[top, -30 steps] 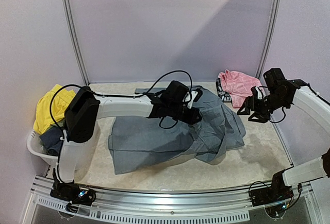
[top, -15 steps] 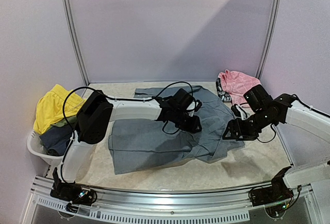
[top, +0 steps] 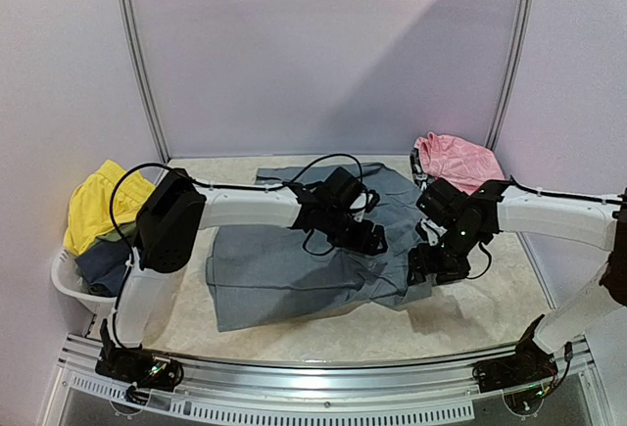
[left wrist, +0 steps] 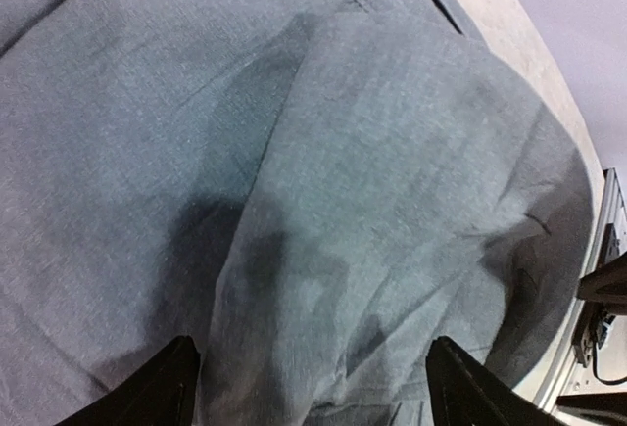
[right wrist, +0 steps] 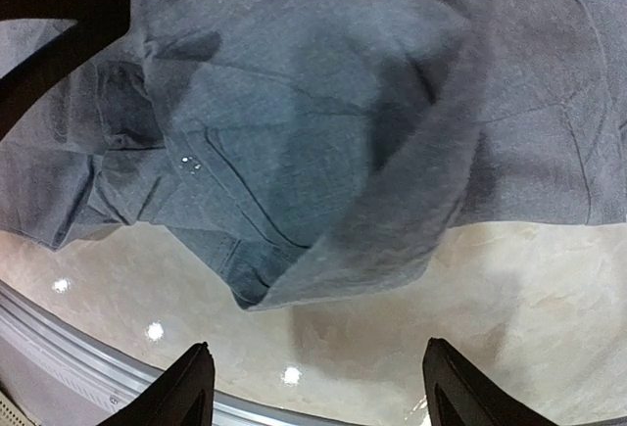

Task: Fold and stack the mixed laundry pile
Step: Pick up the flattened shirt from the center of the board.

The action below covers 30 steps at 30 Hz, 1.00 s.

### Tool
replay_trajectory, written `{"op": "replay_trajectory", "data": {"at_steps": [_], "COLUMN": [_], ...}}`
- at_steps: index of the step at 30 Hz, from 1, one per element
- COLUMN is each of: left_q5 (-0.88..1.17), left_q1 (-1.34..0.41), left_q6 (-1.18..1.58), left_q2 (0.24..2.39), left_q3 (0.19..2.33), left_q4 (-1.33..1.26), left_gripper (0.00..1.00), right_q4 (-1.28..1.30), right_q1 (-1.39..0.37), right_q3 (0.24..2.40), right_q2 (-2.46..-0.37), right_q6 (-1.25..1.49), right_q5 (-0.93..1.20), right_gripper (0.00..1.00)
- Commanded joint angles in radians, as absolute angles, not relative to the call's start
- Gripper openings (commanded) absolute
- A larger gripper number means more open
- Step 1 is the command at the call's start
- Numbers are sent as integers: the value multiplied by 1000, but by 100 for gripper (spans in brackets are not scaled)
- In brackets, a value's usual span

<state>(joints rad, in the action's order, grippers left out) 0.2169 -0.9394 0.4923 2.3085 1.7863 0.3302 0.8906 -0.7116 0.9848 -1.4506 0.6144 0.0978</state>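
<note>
In the top view the middle of the grey shirt [top: 274, 269] is covered by the left gripper [top: 370, 240], and the shirt's right hem is hidden beneath the right gripper [top: 428, 266]. In both wrist views the shirt is cut off by the edges — as are the fingers [left wrist: 157, 392], at the bottom. Left of the shirt, dark garments [top: 101, 264] in the tub [top: 67, 289] are partly masked by the left arm [top: 240, 209].

Soft, even light fills the top view, and a broad diagonal shadow crosses the back wall [top: 323, 54]. Small bright glints dot the glossy surface [right wrist: 470, 289] near its front edge. Close up, the grey shirt [left wrist: 392, 152] looks slightly soft and carries a dark shadow patch.
</note>
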Motion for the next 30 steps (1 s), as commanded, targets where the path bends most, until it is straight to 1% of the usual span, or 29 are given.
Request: {"op": "replay_trajectory", "data": {"at_steps": [1, 3, 6, 13, 16, 23, 25, 28, 30], "left_q5": [187, 176, 164, 92, 65, 16, 4, -24, -36], "left_q1": [-931, -931, -931, -931, -931, -934, -936, -940, -943], "left_q6": [490, 489, 483, 456, 450, 469, 478, 491, 502], "left_q2": [2218, 2195, 2158, 2034, 1976, 1843, 1802, 1749, 1716], "left_q3": [1732, 1705, 1661, 1521, 1440, 1266, 1222, 1164, 1123], "left_q4": [339, 337, 339, 363, 367, 366, 367, 369, 374], "left_gripper": [82, 82, 81, 80, 80, 79, 80, 79, 79], "right_q4": [906, 918, 918, 919, 922, 932, 934, 934, 933], "right_q1": [-753, -755, -762, -791, -804, -813, -814, -814, -814], "right_q3": [1035, 1034, 1033, 1068, 1084, 1102, 1104, 1105, 1105], "right_q2": [-1506, -1534, -1572, -1642, -1671, -1729, -1737, -1745, -1751], "right_q6": [669, 704, 756, 767, 762, 753, 753, 752, 751], "right_q5": [55, 48, 44, 48, 55, 55, 57, 60, 63], "right_gripper": [72, 69, 59, 52, 52, 61, 60, 48, 34]}}
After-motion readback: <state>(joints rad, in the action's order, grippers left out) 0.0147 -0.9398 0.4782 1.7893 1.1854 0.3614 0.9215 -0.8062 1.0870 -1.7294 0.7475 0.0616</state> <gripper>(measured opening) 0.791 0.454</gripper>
